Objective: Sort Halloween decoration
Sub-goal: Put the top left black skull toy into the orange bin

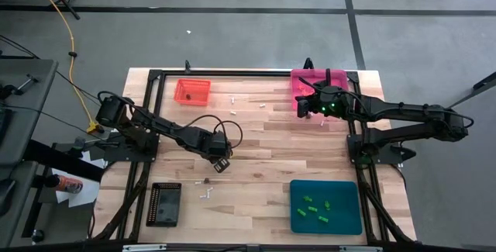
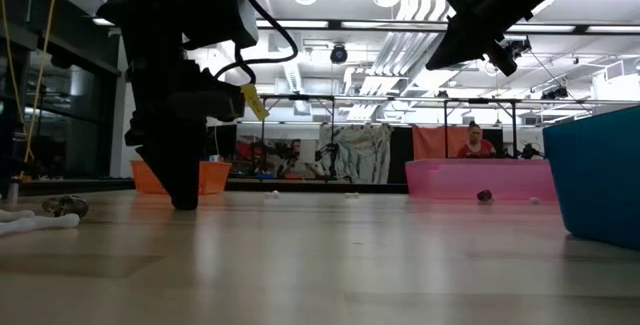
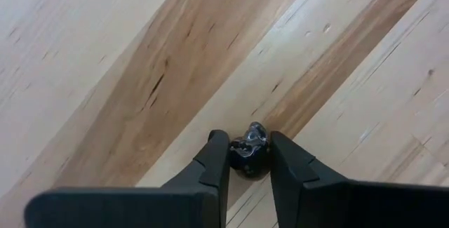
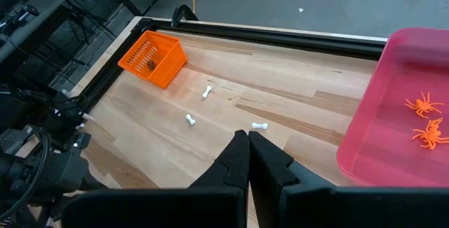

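My left gripper (image 3: 250, 159) points steeply down at the middle of the table (image 1: 271, 143) and is shut on a dark brown, glossy decoration (image 3: 250, 147). In the high view the gripper (image 1: 221, 163) hides it. My right gripper (image 4: 248, 144) is shut on nothing and hangs high beside the pink tray (image 1: 318, 86). Another dark decoration (image 1: 207, 181) and a white one (image 1: 205, 195) lie on the wood near the left gripper. White bone-shaped ones (image 4: 207, 92) (image 4: 190, 120) (image 4: 259, 125) lie farther back. Orange spiders (image 4: 424, 106) lie in the pink tray (image 4: 400, 116). My left gripper pinches the dark decoration by its two opposite sides (image 3: 238, 156) between its fingertips (image 3: 217, 158). The fingers come from above, pointing steeply down. The decoration is down at the tabletop, and in the low view the fingertips (image 2: 185, 201) reach the wood.
An orange basket (image 1: 192, 91) stands at the far left with a dark piece inside. A black tray (image 1: 164, 203) is at the near left. A teal tray (image 1: 345, 219) at the near right holds several green pieces (image 1: 314, 205). Bare wood lies between the trays.
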Robot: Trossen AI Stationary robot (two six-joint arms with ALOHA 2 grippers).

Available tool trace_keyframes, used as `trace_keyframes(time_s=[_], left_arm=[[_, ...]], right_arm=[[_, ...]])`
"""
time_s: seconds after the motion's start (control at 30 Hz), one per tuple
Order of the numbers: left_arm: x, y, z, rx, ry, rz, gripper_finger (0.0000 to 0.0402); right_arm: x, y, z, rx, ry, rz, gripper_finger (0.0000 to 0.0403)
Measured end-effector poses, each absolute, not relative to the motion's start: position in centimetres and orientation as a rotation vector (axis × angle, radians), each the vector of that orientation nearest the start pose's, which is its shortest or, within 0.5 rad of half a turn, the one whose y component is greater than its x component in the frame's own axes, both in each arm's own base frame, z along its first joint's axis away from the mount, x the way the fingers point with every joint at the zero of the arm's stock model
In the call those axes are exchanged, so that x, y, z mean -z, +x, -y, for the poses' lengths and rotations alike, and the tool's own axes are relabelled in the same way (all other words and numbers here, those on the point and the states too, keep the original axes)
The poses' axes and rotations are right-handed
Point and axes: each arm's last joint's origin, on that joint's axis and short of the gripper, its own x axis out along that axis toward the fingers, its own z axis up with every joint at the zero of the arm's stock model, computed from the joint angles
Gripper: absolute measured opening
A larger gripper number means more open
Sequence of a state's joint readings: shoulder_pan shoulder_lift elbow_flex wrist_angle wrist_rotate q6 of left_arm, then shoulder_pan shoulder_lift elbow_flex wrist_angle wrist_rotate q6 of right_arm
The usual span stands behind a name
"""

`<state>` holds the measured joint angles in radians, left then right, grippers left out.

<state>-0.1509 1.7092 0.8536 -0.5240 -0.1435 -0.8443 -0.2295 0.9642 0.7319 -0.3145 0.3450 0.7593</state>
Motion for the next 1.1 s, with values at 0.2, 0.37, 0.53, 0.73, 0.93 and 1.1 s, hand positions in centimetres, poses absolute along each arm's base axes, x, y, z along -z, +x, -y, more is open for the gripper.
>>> trace_keyframes(time_s=[0.2,0.37,0.53,0.73,0.93,1.1], left_arm=[[-12.5,27.8,3.8,-0.559,-0.506,-1.263,0.0048],[-13.1,27.8,3.6,-0.523,-0.509,-1.249,0.0048],[-16.0,27.2,2.0,-0.476,-0.523,-1.164,0.0052],[-21.2,26.6,-0.5,-0.408,-0.512,-0.885,0.0055],[-27.1,26.9,-1.6,-0.191,-0.383,-0.454,0.0056],[-31.1,26.9,-1.4,0.075,-0.338,-0.137,0.0061]], right_arm=[[-27.3,19.5,5.6,0.741,0.687,-0.313,0.0],[-27.3,19.5,5.6,0.742,0.687,-0.315,0.0],[-27.3,19.5,5.6,0.742,0.686,-0.316,0.0],[-27.3,19.5,5.6,0.742,0.686,-0.317,0.0],[-27.3,19.5,5.6,0.741,0.687,-0.316,0.0],[-27.4,19.7,5.5,0.692,0.687,-0.317,0.0]])
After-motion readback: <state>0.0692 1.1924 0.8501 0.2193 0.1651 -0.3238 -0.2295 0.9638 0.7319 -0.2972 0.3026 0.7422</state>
